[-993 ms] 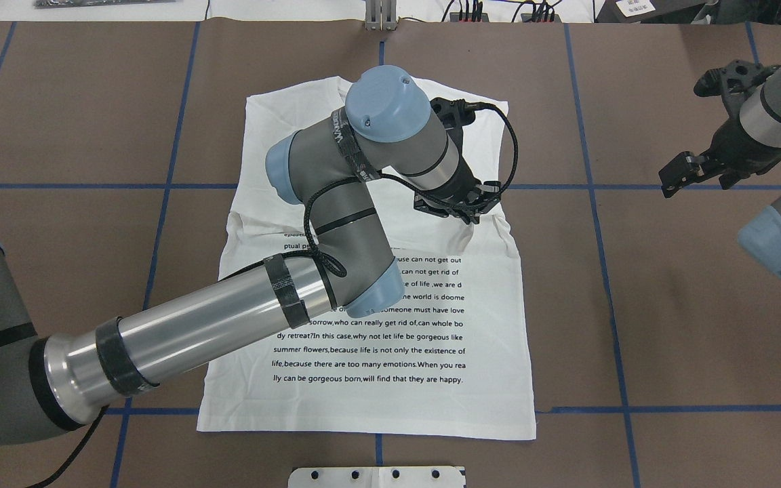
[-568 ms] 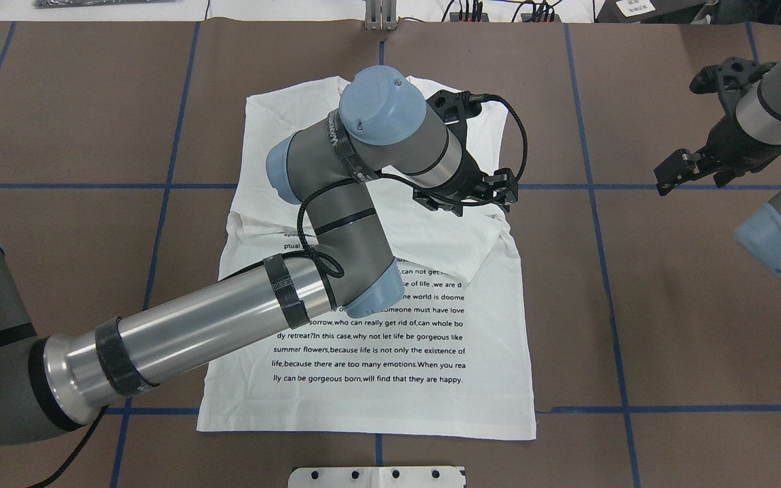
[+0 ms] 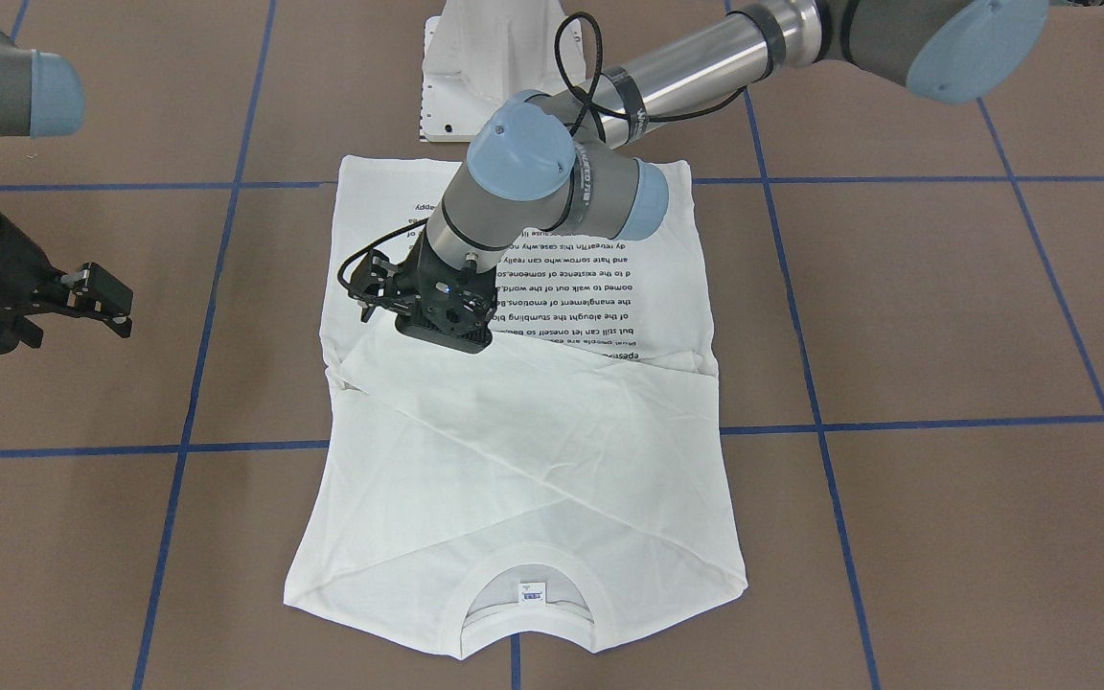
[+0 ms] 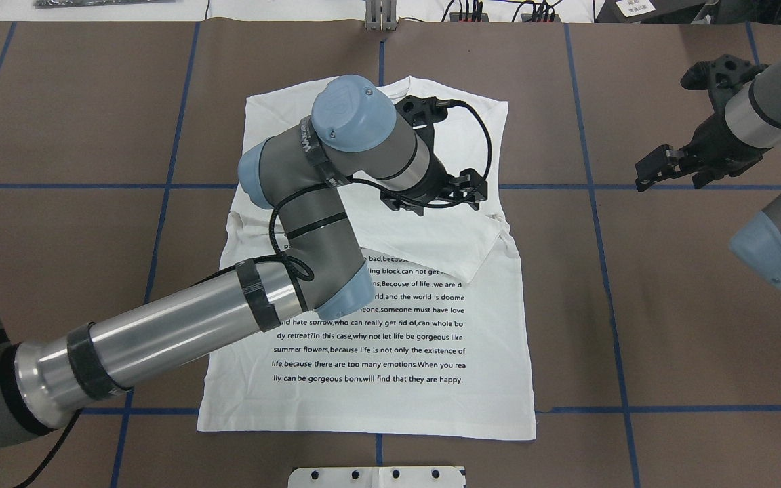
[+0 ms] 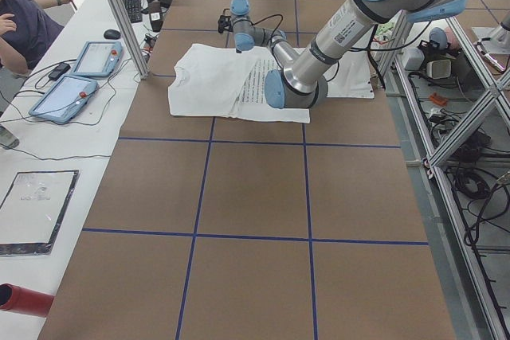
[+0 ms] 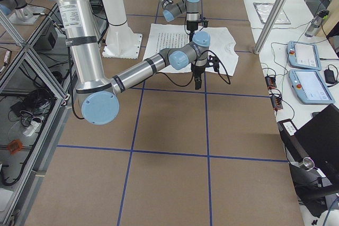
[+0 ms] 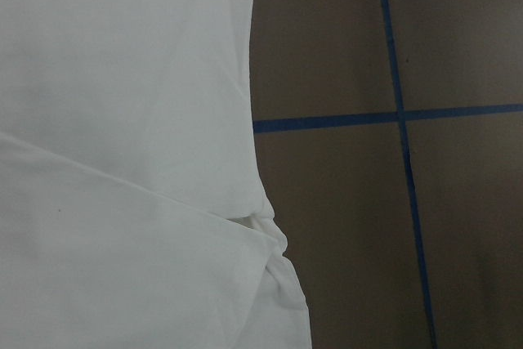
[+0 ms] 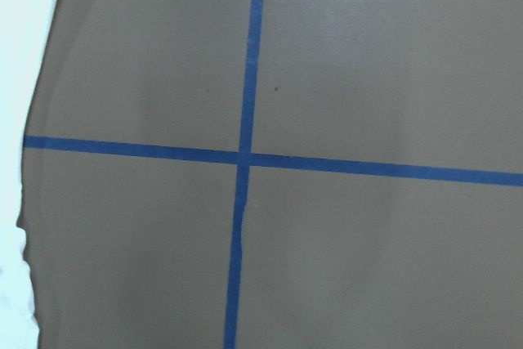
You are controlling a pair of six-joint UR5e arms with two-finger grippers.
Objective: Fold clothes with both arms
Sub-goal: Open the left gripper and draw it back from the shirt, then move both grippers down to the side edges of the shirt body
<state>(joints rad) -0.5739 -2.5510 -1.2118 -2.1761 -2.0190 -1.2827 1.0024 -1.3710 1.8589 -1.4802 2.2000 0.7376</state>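
Note:
The white T-shirt (image 4: 397, 379) lies flat on the brown table, print side up, with both sleeves folded across its chest (image 3: 533, 460). Its collar and neck label (image 3: 532, 594) point away from the robot. My left gripper (image 4: 434, 198) hovers open just above the folded sleeve, near the shirt's right edge, and holds nothing. The left wrist view shows only that shirt edge (image 7: 122, 120) and bare table. My right gripper (image 4: 675, 175) hangs open and empty over the table, well to the right of the shirt. A strip of the shirt (image 8: 16, 38) shows at the left of the right wrist view.
The white pedestal base (image 4: 377, 476) stands at the table's near edge, behind the shirt's hem. Blue tape lines (image 4: 594, 203) grid the brown table. Tablets (image 5: 68, 97) and a person's arm (image 5: 16, 29) are at the operators' desk beyond the far edge.
My left gripper let go of the sleeve, which now lies folded across the shirt, and drew back to the left. My right gripper drifted a little left, towards the shirt.

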